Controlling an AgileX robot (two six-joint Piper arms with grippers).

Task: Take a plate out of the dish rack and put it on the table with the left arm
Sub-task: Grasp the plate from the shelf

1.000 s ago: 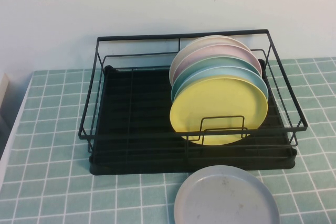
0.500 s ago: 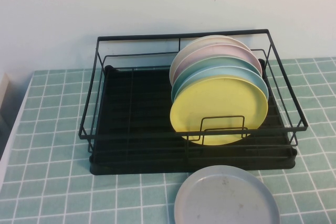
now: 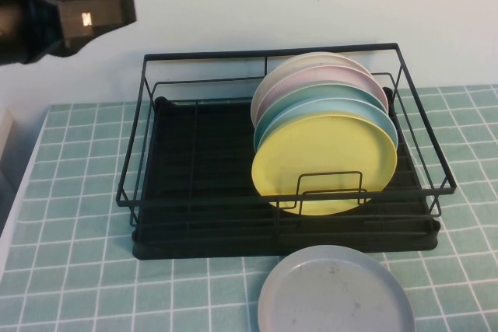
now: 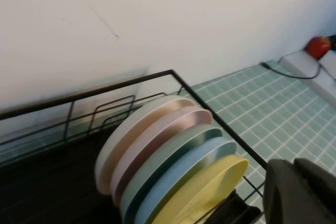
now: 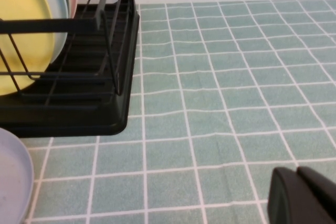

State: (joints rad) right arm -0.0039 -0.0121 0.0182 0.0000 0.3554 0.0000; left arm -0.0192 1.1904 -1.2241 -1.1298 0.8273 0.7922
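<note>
The pale-yellow plate stands upright at the front of a row of plates in the black wire dish rack, behind small wire loops. My left gripper hangs high above the rack's far left corner, shut and empty, well away from the plate. In the left wrist view its fingertips show beside the yellow plate and the rack rim. My right gripper is shut and empty, low over the teal tiled table, to the right of the rack. It is out of the high view.
A grey plate lies flat on the table in front of the rack. Light-blue, green, pink and cream plates stand behind the yellow one. A red object and a cable lie far off at the table's edge.
My left arm has come into the high view at the top left; it was out of view before. The plates and rack have not moved.
</note>
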